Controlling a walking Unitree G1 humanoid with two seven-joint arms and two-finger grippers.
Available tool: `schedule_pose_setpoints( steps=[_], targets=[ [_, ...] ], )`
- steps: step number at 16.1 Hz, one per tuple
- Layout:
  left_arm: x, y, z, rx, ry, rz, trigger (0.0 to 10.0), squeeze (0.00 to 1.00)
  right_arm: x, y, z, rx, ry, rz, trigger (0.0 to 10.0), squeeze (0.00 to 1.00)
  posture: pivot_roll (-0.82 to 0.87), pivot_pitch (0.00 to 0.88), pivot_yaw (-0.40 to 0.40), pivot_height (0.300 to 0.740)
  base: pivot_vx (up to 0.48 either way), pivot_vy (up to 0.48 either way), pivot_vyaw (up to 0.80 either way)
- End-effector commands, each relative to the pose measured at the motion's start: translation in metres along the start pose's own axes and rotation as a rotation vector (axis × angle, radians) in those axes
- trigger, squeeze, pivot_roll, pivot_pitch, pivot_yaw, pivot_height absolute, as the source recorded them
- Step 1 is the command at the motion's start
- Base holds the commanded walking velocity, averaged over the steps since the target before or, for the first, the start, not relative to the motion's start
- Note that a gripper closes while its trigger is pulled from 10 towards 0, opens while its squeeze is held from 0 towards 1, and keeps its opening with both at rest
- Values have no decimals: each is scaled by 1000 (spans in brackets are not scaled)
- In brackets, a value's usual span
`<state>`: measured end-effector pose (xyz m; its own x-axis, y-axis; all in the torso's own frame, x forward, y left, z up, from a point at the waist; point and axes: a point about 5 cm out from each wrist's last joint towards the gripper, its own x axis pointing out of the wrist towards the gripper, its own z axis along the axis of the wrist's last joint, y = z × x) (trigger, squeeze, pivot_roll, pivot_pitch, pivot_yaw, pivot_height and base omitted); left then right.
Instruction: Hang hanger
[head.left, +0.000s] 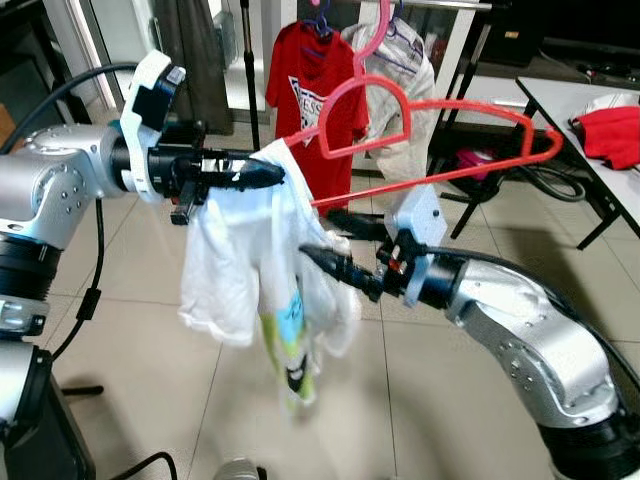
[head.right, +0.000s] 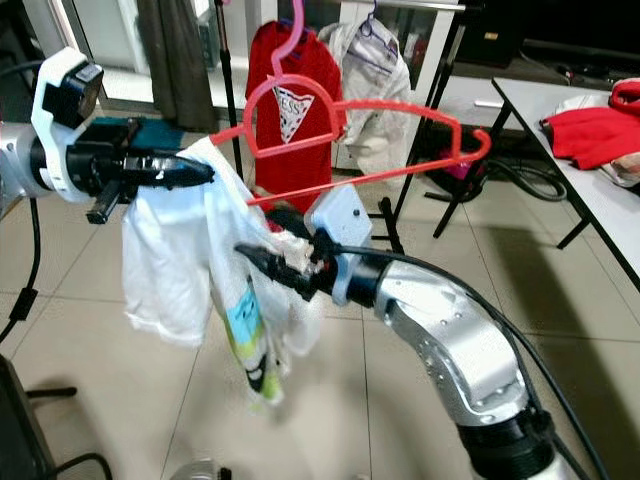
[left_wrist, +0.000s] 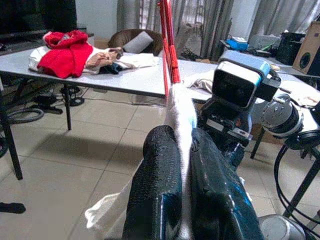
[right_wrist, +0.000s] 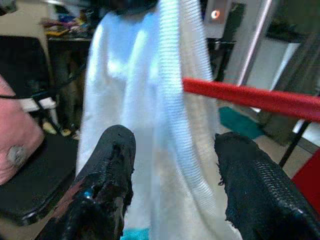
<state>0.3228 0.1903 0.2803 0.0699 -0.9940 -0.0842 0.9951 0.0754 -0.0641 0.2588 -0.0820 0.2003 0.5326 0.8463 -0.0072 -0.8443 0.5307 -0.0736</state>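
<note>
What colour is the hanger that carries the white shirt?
Red. The hanger shows best in the left eye view.

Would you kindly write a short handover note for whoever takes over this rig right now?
Left gripper: shut on the white shirt at one end of the red hanger, held up in the air.
Right gripper: open, fingers either side of the shirt fabric just below the hanger's bar.
Done: the shirt drapes from one end of the hanger.
Left: seat the shirt fully on the hanger, then hang it on the rack behind, beside the red shirt.
</note>
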Motion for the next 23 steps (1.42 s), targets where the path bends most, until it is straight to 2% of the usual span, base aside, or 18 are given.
schedule_pose_setpoints(
  steps=[1, 3, 4, 5, 6, 11, 14, 15, 18, 20, 21, 22, 23],
  targets=[
    [0, -4, 11, 42, 2, -10, 0, 0, 1, -5, 4, -23, -11, -38, 10000, 0, -49, 31, -4, 740, 0, 0, 0],
    [2, -6, 13, 40, 0, -10, 0, 0, 3, -1, 4, -21, -26, -15, 10000, 0, -49, 31, -4, 740, 0, 0, 0],
    [4, -5, 16, 48, -6, 9, 0, 0, 4, 15, 7, 26, -81, 109, 10000, 0, -49, 38, 2, 740, 0, 0, 0],
    [4, -4, 16, 52, -8, 16, 0, 0, 5, 18, 7, 35, -90, 135, 10000, 0, -49, 38, 2, 740, 0, 0, 0],
    [5, -3, 18, 62, -20, 26, 0, 0, 8, 25, 3, 14, -79, 174, 10000, 0, -49, 38, 2, 740, 0, 0, 0],
    [8, 2, 24, 72, -34, 53, 0, 0, 9, 41, 0, 43, -72, 322, 10000, 0, -33, 42, 8, 740, 0, 0, 0],
    [7, 4, 27, 78, -35, 56, 0, 0, 12, 50, -13, 72, -9, 466, 10000, 0, -28, 45, 16, 740, 0, 0, 0],
    [6, 5, 28, 80, -35, 58, 0, 0, 12, 51, -16, 82, 7, 491, 10000, 0, -22, 48, 18, 740, 0, 0, 0],
    [-1, 8, 34, 96, -35, 81, 0, 0, 9, 53, -34, 104, 107, 615, 9020, 0, -13, 49, 18, 740, 0, 0, 0],
    [-5, 10, 37, 104, -36, 96, 0, 0, 7, 52, -40, 116, 141, 649, 7843, 0, 0, 50, 15, 740, 0, 0, 0],
    [-9, 12, 40, 110, -37, 108, 0, 0, 5, 49, -47, 119, 173, 662, 6824, 0, 4, 51, 12, 740, 0, 0, 0],
    [-11, 12, 42, 114, -37, 112, 0, 0, 6, 44, -51, 100, 178, 627, 8275, 0, 8, 52, 11, 740, 0, 0, 0],
    [-11, 12, 42, 114, -37, 112, 0, 0, 6, 44, -51, 100, 178, 627, 8275, 0, 8, 52, 11, 740, 0, 0, 0]
  ],
)
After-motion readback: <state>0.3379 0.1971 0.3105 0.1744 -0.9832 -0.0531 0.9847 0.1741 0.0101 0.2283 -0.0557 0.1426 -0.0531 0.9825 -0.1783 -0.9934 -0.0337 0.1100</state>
